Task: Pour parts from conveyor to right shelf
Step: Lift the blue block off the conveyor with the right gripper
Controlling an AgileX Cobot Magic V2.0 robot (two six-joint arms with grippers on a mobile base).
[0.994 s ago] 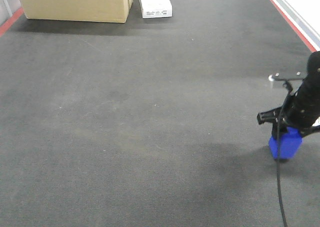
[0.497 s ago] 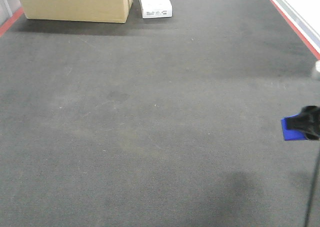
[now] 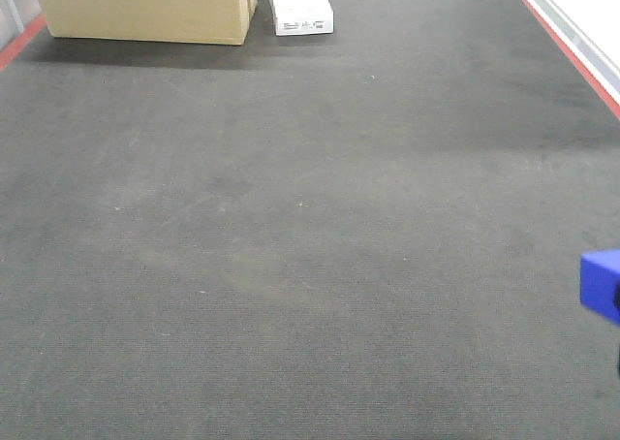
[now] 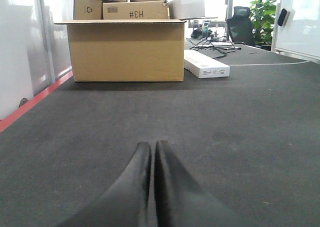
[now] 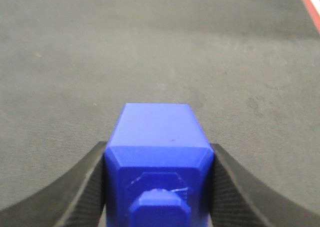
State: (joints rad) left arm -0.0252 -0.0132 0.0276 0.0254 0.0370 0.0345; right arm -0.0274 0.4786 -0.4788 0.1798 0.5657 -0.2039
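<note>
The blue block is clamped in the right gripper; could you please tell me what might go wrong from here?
The right gripper pinches the blue block only by two smooth side faces, so it could slip out onto the conveyor belt. In the front view the blue block sits at the frame's right edge, so a drop might go unseen there.
</note>
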